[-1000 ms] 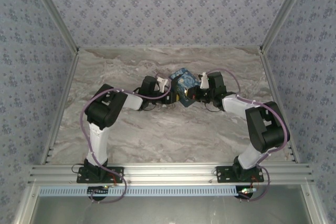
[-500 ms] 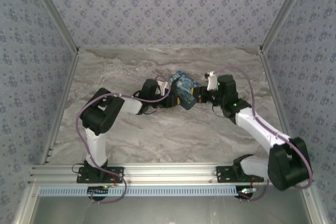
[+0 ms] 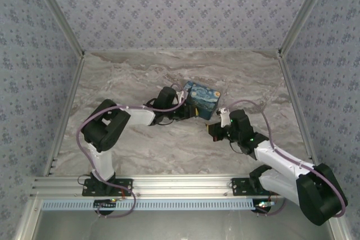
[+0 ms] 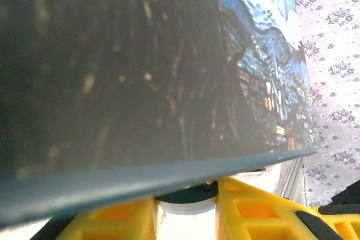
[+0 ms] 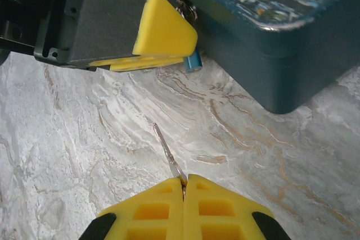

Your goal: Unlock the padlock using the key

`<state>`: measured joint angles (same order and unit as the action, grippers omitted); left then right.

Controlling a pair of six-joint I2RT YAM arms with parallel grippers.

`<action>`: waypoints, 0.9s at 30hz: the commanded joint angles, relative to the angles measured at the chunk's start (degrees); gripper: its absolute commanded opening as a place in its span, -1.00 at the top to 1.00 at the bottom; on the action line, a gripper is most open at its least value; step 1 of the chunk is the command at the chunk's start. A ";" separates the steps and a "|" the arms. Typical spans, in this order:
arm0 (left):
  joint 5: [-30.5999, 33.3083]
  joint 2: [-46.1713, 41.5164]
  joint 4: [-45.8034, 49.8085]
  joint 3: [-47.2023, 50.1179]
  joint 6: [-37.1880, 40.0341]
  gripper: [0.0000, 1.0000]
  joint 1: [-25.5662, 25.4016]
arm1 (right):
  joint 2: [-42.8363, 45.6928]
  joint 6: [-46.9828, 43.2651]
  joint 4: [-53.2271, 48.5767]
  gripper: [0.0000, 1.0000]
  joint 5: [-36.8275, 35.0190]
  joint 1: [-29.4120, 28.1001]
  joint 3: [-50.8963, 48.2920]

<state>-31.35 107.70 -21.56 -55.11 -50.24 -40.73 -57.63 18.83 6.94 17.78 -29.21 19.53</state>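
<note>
Right gripper [image 5: 184,182] fingers pressed together on the key [image 5: 166,149]; blade points up-left over bare marble table [image 5: 67,139], well short of the padlock [image 5: 193,60]; padlock's blue body peeks from under a yellow finger of the left gripper [image 4: 185,214], at the painted box [image 5: 270,43] front edge; left jaws: cannot tell whether clamped; open marble left of the key.

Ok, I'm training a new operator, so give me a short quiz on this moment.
1. True or false: the right claw is shut on the key.
2. The key's tip, relative to the padlock, is: A) inside it; B) short of it, not touching; C) past it.
3. Fill in: the padlock's body is coloured ___.
Key: 1 true; 2 B; 3 blue.
</note>
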 commanded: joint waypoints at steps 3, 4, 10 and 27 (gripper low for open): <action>2.67 -4.85 2.06 -1.49 -6.53 0.49 -1.51 | -0.72 -4.15 1.71 1.00 -5.90 -2.69 -0.52; 2.70 -4.95 2.05 -1.41 -7.19 0.49 -1.60 | -1.03 -4.14 2.25 1.00 -6.49 -2.97 -0.57; 3.24 -5.92 1.31 -1.38 -10.47 0.49 -2.44 | -4.11 -3.84 4.06 1.00 -11.87 -6.08 0.07; 5.43 -7.24 -1.55 0.53 -16.12 0.51 -3.12 | -7.89 -1.38 9.02 1.00 -19.63 -8.93 0.77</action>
<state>-26.04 102.78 -20.05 -54.43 -64.69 -43.31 -65.04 16.69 13.87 -0.19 -37.71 19.53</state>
